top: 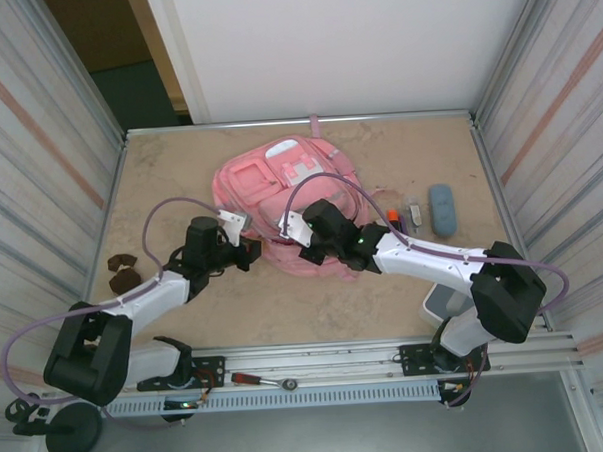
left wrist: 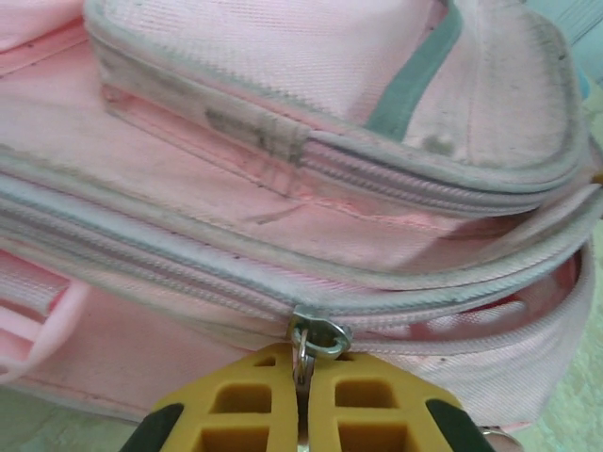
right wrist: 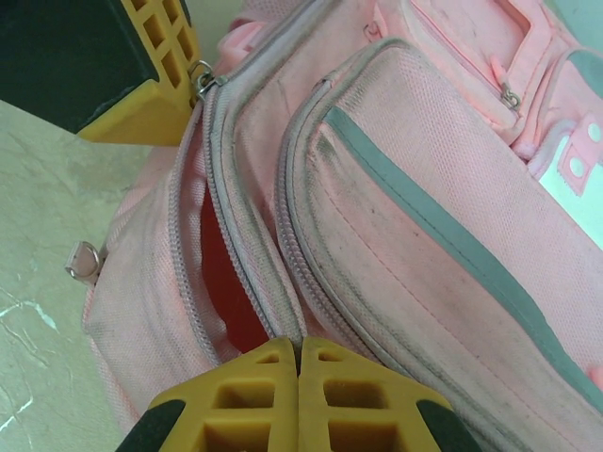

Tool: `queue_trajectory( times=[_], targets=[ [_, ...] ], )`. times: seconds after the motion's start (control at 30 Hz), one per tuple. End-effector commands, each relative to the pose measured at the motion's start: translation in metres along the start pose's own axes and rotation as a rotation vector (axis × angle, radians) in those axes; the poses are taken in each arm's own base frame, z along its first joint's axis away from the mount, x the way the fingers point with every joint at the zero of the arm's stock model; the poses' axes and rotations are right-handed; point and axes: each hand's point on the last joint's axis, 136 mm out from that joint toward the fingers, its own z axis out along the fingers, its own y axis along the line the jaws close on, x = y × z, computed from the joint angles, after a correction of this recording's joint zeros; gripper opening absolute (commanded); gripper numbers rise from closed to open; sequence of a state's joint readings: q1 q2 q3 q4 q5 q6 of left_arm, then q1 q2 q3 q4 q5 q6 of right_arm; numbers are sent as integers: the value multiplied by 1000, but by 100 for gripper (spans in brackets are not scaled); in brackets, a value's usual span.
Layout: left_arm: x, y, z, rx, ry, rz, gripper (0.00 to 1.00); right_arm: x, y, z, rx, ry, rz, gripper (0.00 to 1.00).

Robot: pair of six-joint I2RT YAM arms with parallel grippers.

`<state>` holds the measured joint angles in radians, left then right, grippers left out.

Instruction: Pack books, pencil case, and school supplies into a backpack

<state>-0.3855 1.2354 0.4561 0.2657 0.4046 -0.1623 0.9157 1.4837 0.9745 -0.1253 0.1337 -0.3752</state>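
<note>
Two closed pinches, left gripper (left wrist: 301, 372) on zip pull (left wrist: 317, 337), right gripper (right wrist: 300, 363) on backpack (right wrist: 424, 188): drag pull smoothly toward ten o'clock.

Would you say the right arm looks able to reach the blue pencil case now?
Probably, once freed: the right gripper is shut on the backpack, but the pencil case lies uncovered beside that arm.

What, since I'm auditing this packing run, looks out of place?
The blue case and small supplies lie unpacked on the table right of the backpack, while the left gripper pinches its zip pull. The pocket trim looks grimy.
</note>
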Motion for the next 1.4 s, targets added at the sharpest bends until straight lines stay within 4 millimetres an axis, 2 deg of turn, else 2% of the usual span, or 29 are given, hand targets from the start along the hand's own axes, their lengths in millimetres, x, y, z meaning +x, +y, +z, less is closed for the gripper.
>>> queue_trajectory(
  times=[0.0,0.27,0.47,0.63,0.77,0.93,1.13,1.27,1.37],
  targets=[
    [-10,26,-6,-126,-28,-37,0,8,-21,-10,80,23,41,0],
    [-17,78,-5,-305,-12,-199,0,6,-19,-11,73,16,42,0],
    [-20,115,4,-391,20,-294,3,-6,-13,-13,39,-23,51,0],
    [-31,137,16,-411,13,-334,8,-11,-6,-10,21,-18,35,0],
    [-30,152,19,-429,-10,-382,9,-9,-4,-9,15,-9,32,0],
    [-33,135,25,-313,-18,-395,0,-12,-4,-8,18,-16,26,0],
    [-36,90,15,-164,-42,-374,0,-29,5,0,-25,-42,27,34],
    [-33,67,4,-156,-42,-327,0,-35,7,8,-20,-39,13,46],
    [-29,58,0,-158,-37,-307,0,-44,4,12,-14,-50,4,51]
  ],
)
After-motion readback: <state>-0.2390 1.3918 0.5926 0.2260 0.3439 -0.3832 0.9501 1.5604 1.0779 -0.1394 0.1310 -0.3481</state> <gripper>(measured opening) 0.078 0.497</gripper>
